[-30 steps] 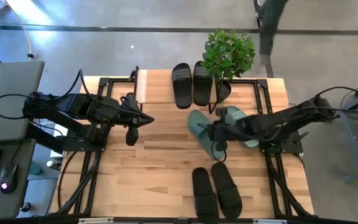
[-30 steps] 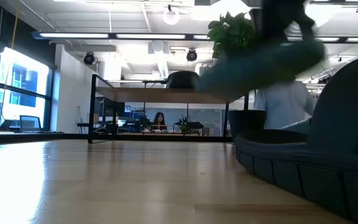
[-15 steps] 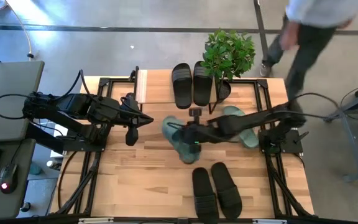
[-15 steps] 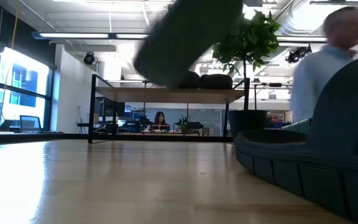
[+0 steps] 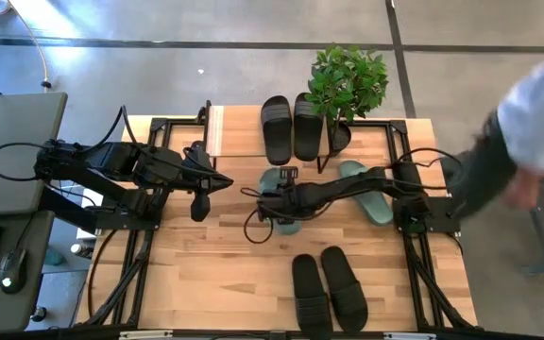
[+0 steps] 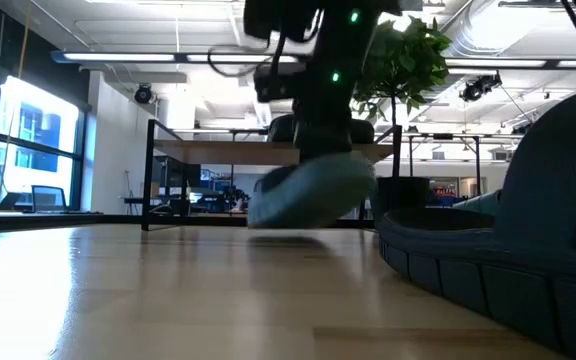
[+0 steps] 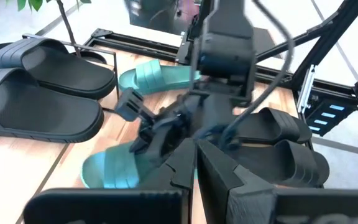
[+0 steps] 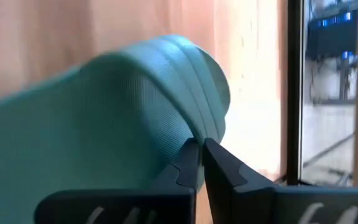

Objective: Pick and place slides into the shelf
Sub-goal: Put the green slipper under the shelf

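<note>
Carried leftward since a second ago, the sage-green slide now hangs just above the table before the shelf, pinched by its ribbed rubber strap in the right tool. Left tool waits closed, empty, beside it.

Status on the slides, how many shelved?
Done: one black pair sits on the shelf. In hand: right end effector shut on a green slide, near the shelf. Left: second green slide, black pair on the table. Left end effector idle.
</note>
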`<state>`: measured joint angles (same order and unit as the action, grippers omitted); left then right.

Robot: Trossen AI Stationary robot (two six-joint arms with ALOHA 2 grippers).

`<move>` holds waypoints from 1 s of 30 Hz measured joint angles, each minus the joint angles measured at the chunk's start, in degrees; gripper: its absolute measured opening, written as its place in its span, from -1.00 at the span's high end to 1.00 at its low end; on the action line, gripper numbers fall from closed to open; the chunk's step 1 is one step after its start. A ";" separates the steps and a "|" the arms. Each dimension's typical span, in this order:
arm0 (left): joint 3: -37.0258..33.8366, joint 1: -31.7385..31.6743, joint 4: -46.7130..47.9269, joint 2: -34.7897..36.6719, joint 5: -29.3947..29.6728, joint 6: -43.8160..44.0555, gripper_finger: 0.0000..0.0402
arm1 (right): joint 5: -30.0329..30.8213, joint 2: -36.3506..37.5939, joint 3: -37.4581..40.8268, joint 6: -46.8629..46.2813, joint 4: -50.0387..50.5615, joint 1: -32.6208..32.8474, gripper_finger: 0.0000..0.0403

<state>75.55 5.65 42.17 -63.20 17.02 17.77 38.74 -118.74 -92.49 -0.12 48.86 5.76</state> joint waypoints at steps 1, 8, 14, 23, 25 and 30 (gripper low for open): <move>0.00 0.00 -0.01 0.00 -0.02 -0.12 0.96 | 0.06 -0.23 0.00 -0.78 0.00 -0.59 1.00; 0.00 0.00 0.00 0.00 -0.07 -0.14 0.96 | 0.35 -0.31 -0.02 -5.88 -1.12 -4.83 1.00; 0.00 0.00 0.00 0.00 -0.04 -0.14 0.96 | -0.93 -0.31 -0.02 -6.30 -2.23 -6.54 1.00; 0.00 0.00 -0.01 0.00 -0.04 -0.15 0.96 | -2.30 -0.31 -0.02 -5.87 -3.90 -7.65 1.00; 0.00 0.00 0.00 0.00 -0.04 -0.14 0.96 | -2.23 -0.31 -0.02 -5.32 -4.22 -7.99 1.00; 0.00 0.01 -0.02 0.00 -0.04 -0.15 0.96 | -2.24 -0.31 -0.02 -4.90 -4.85 -8.97 1.00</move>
<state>75.55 5.66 42.15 -63.20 16.97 17.62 36.50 -119.04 -92.51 -5.02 44.01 -3.21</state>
